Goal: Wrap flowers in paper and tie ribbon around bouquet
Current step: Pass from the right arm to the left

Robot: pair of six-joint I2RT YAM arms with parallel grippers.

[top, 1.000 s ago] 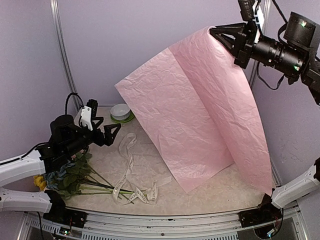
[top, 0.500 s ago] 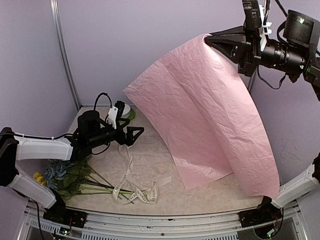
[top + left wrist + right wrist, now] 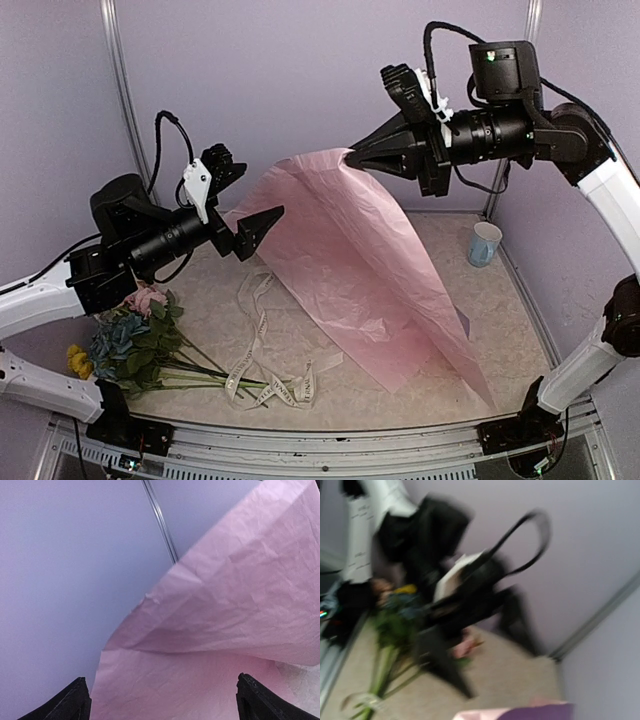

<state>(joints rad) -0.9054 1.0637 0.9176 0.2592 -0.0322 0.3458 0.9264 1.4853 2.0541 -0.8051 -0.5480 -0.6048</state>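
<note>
Swinging leftward and lower, our right arm (image 3: 500, 130) has carried the paper's (image 3: 370, 270) pinched corner from the far right toward the middle, jaws clamped together on it. The sheet now drapes down to the tabletop (image 3: 500, 330). Our left arm (image 3: 150, 240) has risen, jaws wide apart, facing the free edge. We judge a two-handed spread is coming. Flowers (image 3: 130, 340) and ribbon (image 3: 262, 360) lie untouched, near left.
</note>
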